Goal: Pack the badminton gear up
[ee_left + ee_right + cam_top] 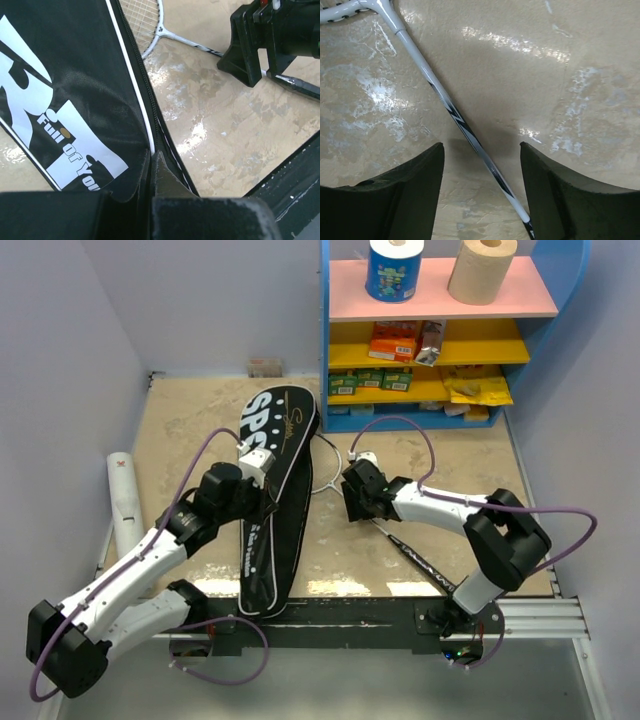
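The black cover (272,510) with white lettering lies lengthwise in the middle of the table. My left gripper (262,466) is shut on the cover's zipper edge (150,125), its fingertips pinching the fabric (151,160). A white racket (330,478) lies to the right of the cover, its strung head (142,22) partly tucked at the cover's open side. My right gripper (480,147) stands open low over the racket's thin shaft (455,115), one finger on each side, not touching it. A long white tube (124,502) lies at the far left.
A blue shelf unit (440,330) stands at the back right with paper rolls (482,268) on top and packets (395,340) below. Walls close in the left and back. A black rail (400,615) runs along the near edge.
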